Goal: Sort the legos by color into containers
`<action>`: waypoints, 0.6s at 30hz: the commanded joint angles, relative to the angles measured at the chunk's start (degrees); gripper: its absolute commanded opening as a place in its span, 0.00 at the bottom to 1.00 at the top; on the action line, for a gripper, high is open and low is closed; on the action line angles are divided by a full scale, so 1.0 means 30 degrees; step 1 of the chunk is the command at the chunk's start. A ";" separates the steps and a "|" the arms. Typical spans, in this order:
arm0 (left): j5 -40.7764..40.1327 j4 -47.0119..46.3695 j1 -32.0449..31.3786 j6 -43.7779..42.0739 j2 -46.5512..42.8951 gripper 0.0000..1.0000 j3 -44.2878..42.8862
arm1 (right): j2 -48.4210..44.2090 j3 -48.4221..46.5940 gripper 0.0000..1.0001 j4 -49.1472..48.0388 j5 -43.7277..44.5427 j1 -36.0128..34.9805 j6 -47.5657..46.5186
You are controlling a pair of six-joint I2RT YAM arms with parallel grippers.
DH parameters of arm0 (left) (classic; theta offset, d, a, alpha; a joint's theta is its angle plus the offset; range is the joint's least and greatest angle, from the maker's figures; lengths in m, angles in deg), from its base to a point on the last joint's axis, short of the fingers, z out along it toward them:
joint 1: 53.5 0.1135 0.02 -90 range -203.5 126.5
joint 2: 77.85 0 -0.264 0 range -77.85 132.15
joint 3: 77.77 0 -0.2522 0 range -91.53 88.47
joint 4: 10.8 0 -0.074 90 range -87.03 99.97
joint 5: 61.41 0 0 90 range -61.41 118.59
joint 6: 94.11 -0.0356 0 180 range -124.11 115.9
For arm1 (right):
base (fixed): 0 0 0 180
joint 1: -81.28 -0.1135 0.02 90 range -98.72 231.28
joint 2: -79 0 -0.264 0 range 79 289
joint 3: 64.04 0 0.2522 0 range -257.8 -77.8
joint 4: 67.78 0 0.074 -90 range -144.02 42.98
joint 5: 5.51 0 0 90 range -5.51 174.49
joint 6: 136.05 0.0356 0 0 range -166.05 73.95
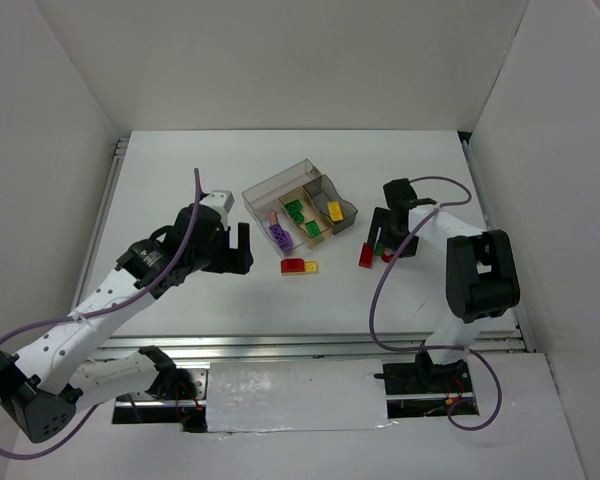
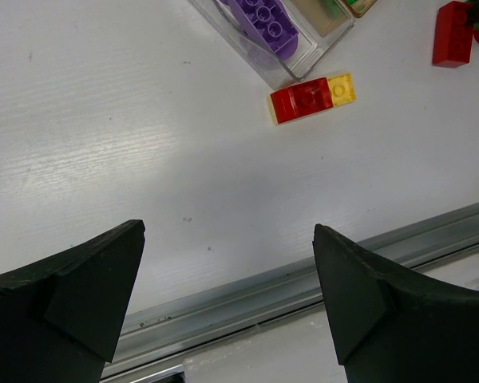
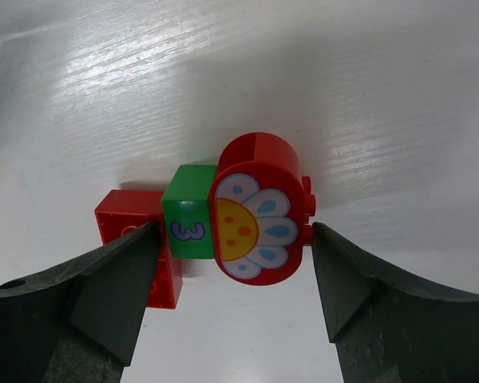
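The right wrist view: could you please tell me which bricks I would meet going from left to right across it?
red brick → green brick marked 3 → rounded red brick with a flower print

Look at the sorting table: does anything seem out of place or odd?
Yes. A red and yellow brick pair lies joined together outside the tray, so two colours are mixed. Further right, a green brick sits between a red brick and a red flower piece, also unsorted.
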 commanded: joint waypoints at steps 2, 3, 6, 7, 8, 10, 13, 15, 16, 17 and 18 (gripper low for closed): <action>-0.0059 -0.0496 -0.0096 -0.0295 -0.0221 0.99 0.0205 | -0.1141 0.0188 0.83 -0.0599 -0.1256 0.0543 0.0067; -0.0088 -0.0496 -0.0067 -0.0295 -0.0192 0.99 0.0205 | -0.1404 0.0249 0.84 -0.0629 -0.1228 0.0804 0.0095; -0.0059 -0.0525 -0.0096 -0.0324 -0.0162 1.00 0.0234 | -0.1407 0.0220 0.83 -0.0542 -0.1462 0.1215 0.0125; -0.0001 -0.0555 -0.0096 -0.0324 -0.0191 0.99 0.0263 | -0.1378 0.0220 0.83 -0.0629 -0.1521 0.1217 0.0096; 0.0029 -0.0555 -0.0067 -0.0324 -0.0163 1.00 0.0292 | -0.1320 0.0162 0.83 -0.0572 -0.1463 0.1217 0.0096; 0.0058 -0.0526 -0.0067 -0.0324 -0.0133 0.99 0.0263 | -0.1085 0.0103 0.82 -0.0425 -0.1141 0.1217 0.0125; 0.0059 -0.0555 -0.0067 -0.0354 -0.0133 1.00 0.0351 | -0.1055 0.0161 0.82 -0.0570 -0.1316 0.1305 0.0096; 0.0059 -0.0497 -0.0096 -0.0383 -0.0133 1.00 0.0322 | -0.0997 0.0103 0.81 -0.0542 -0.1257 0.1247 0.0067; 0.0059 -0.0496 -0.0067 -0.0383 -0.0104 0.99 0.0322 | -0.0794 0.0074 0.81 -0.0513 -0.1286 0.1247 0.0066; 0.0059 -0.0525 -0.0096 -0.0383 -0.0162 0.99 0.0351 | -0.0647 -0.0014 0.79 -0.0425 -0.1258 0.1276 0.0066; 0.0059 -0.0526 -0.0067 -0.0383 -0.0191 1.00 0.0351 | -0.0645 -0.0043 0.78 -0.0424 -0.1199 0.1276 0.0095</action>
